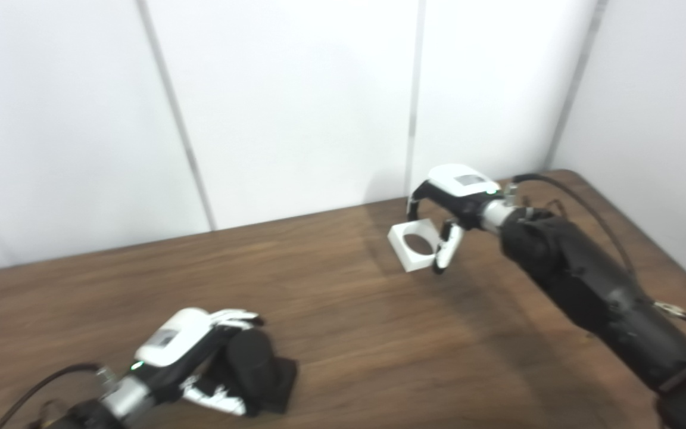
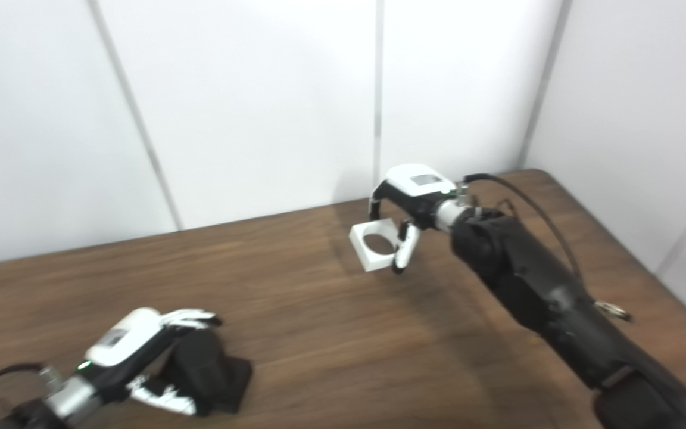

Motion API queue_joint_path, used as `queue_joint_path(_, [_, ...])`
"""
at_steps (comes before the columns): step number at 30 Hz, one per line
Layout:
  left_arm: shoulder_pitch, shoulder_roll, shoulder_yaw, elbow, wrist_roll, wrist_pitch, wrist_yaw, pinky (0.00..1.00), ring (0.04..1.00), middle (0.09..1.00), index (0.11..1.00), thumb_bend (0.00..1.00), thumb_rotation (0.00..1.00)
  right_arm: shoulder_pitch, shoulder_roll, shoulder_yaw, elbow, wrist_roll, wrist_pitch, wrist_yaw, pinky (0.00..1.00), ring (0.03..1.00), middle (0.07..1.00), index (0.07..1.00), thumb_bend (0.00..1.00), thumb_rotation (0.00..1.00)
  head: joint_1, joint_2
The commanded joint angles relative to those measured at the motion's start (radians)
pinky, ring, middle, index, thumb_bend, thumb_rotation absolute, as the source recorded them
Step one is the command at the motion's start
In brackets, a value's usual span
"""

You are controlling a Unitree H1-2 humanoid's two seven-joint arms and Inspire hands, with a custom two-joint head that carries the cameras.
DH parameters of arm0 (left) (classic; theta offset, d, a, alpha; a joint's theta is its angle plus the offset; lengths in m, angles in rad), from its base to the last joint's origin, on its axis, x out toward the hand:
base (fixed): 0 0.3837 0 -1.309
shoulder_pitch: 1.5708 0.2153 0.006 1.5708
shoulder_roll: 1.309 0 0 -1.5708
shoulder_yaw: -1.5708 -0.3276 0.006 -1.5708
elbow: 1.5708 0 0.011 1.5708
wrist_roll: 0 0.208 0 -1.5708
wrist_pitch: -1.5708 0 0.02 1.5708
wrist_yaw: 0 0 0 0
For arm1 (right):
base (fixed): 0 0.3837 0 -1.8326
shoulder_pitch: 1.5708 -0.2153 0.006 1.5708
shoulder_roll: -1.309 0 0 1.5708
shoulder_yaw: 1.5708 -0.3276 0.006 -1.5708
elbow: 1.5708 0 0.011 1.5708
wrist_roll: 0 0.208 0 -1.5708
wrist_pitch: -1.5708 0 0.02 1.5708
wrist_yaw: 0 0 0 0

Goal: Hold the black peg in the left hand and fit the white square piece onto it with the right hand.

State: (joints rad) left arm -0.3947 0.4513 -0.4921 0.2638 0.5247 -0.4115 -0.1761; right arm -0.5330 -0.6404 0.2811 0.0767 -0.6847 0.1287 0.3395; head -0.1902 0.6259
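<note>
Black peg point(image 1: 256, 369) is gripped in the left hand point(image 1: 194, 351); the right hand point(image 1: 456, 199), holding the white square piece point(image 1: 414, 244), should line the hole up over it first.

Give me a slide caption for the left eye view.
Left robot hand grips the black peg while the right robot hand holds the white square piece.

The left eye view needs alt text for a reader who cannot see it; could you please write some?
The right hand holds a white square piece with a round hole above a brown wooden table. At lower left, the left hand grips a black peg resting on the table, far from the piece.
</note>
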Motion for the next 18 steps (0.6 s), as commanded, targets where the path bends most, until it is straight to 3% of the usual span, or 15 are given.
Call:
queue_joint_path(1, [0.029,0.002,-0.045,0.051,0.065,0.034,-0.077,0.74,0.864,0.836,0.490,0.52,0.06,-0.033,-0.032,-0.024,-0.055,0.013,-0.036,0.004,0.75,0.811,0.769,0.481,0.52,0.13,0.033,0.010])
queue_joint_path(10, [0.022,-0.025,-0.049,0.044,0.075,0.060,-0.079,0.71,0.867,0.842,0.490,0.52,0.06,-0.004,-0.030,-0.045,-0.175,0.044,-0.087,0.045,0.73,0.799,0.757,0.480,0.52,0.13,0.138,0.043])
queue_joint_path(18, [0.011,-0.050,-0.052,0.065,0.094,0.061,-0.058,0.71,0.864,0.836,0.490,0.52,0.07,-0.007,-0.003,-0.040,-0.281,0.081,-0.111,0.108,0.70,0.801,0.769,0.480,0.52,0.13,0.189,0.056])
